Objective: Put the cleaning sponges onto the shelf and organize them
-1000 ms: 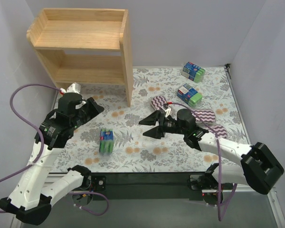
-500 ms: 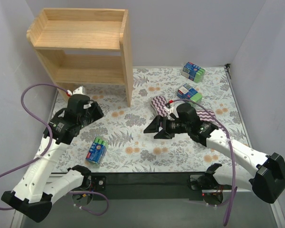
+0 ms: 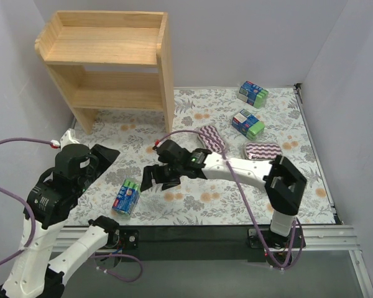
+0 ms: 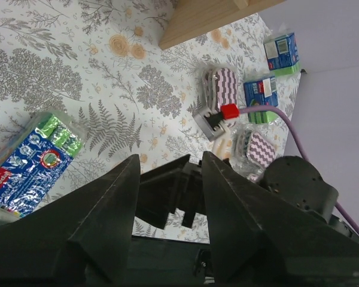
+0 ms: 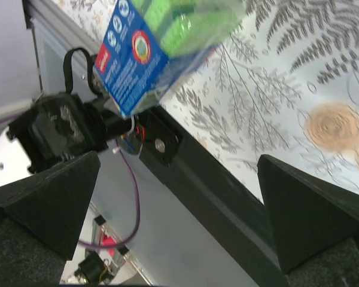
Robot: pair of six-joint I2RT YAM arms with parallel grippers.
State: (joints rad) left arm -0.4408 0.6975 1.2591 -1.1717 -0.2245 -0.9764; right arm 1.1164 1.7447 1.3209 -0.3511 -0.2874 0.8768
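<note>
Right arm has swung left across the surface (image 3: pixel 199 208). Its hand (image 3: pixel 156 181) now sits just right of the nearest sponge, where a second ago it hovered mid-surface. Left arm has drawn back toward the near-left corner. Since a second ago that sponge has shifted slightly toward the near-left.

Blue-and-green pack (image 3: pixel 127 196): lies flat on the floral surface at front left, tilted, clear of both hands. Right wrist view shows it (image 5: pixel 167 42) just beyond the fingers, label side up.

Right hand (image 5: pixel 179 158): jaws spread wide, nothing between them, low over the surface beside the pack.

Left hand (image 3: pixel 104 155): raised, behind and left of the pack. Left wrist view shows the hand (image 4: pixel 170 156) parted a little, gap bare, gripping nothing.

Other sponges, right half of the surface: two blue-and-green packs (image 3: pixel 253 93) (image 3: pixel 248 123) toward the far edge, well apart from the first. One purple zigzag pad (image 3: pixel 211 138) lies just beside the right forearm, another (image 3: pixel 264 150) to its right. A third pad cannot be made out.

Shelf (image 3: pixel 112 46): light wood, two tiers, standing at the far left corner. Every sponge seen lies on the surface, not on it.
</note>
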